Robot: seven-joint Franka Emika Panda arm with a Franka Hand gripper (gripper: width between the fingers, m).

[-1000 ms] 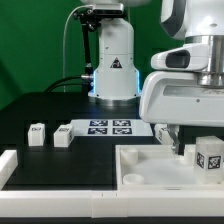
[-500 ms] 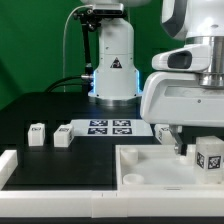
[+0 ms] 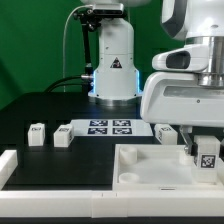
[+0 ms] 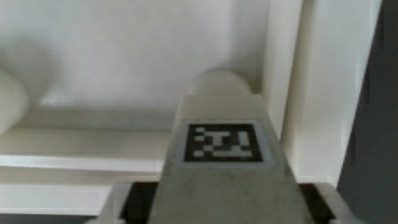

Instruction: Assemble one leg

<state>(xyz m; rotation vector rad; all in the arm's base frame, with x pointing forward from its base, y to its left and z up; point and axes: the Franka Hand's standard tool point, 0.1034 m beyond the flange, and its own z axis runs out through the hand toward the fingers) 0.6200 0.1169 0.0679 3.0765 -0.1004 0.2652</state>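
Observation:
My gripper (image 3: 202, 150) is shut on a small white leg (image 3: 207, 154) with a black-and-white tag. It holds the leg over the exterior view's right end of the large white tray-like part (image 3: 140, 162). In the wrist view the leg (image 4: 224, 130) stands between my fingertips (image 4: 143, 202), its tag facing the camera and its rounded end pointing at the tray's wall (image 4: 107, 80). My gripper (image 4: 226, 205) grips the leg's sides. I cannot tell whether the leg touches the tray.
Two more legs (image 3: 38, 134) (image 3: 63, 135) lie on the black table at the exterior view's left, and another (image 3: 167, 132) behind the tray. The marker board (image 3: 108, 127) lies in the middle. A white bar (image 3: 8, 165) sits at the front left. The robot base (image 3: 113, 60) stands behind.
The held leg has shifted slightly and its tag looks upright in the exterior view. The tray has shifted slightly to the left; the other parts have not moved.

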